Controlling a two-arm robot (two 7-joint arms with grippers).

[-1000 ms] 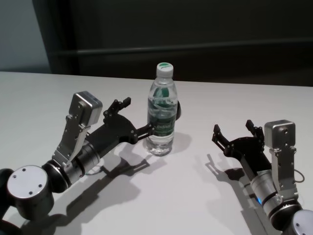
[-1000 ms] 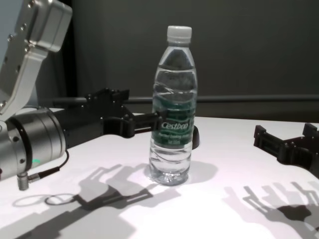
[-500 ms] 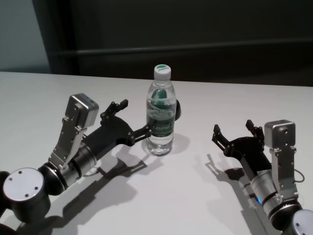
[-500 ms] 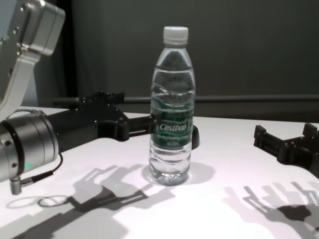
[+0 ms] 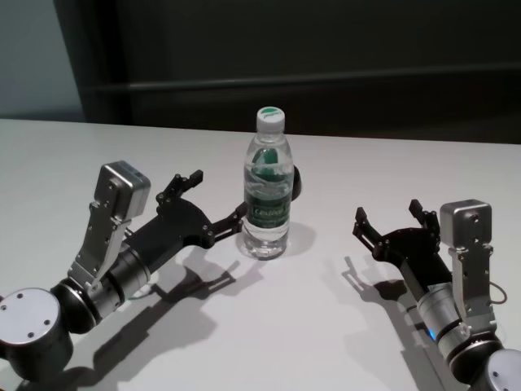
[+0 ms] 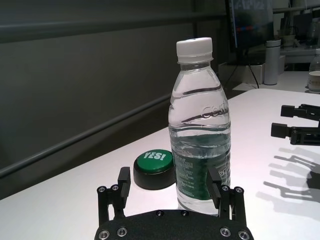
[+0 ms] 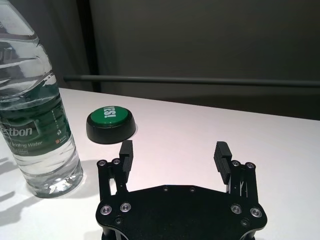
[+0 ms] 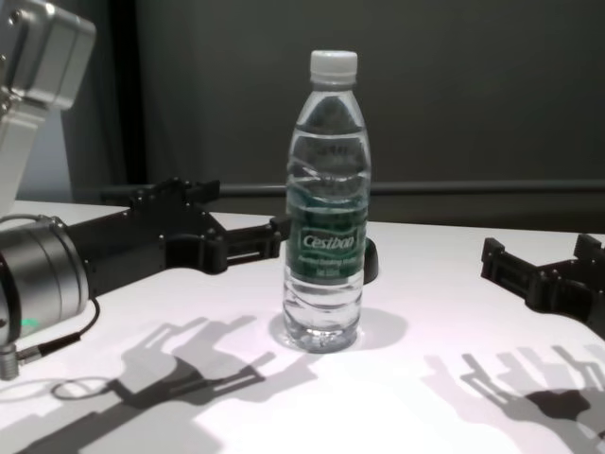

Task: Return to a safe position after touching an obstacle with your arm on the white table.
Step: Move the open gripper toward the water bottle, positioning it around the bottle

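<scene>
Bottle (image 5: 268,195) upright mid white table (image 5: 326,342). Left of bottle: left gripper (image 5: 213,204), jaws wide apart, empty, one fingertip just beside the label; retreat step, next move likely straight pull-back. Right of bottle: right gripper (image 5: 389,220) parked well apart, spread, empty.

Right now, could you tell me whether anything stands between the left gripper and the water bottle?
Nothing visible does. The left gripper, fingers open, sits just beside the water bottle on the white table, one fingertip close to its label. The green button lies behind the bottle.
</scene>
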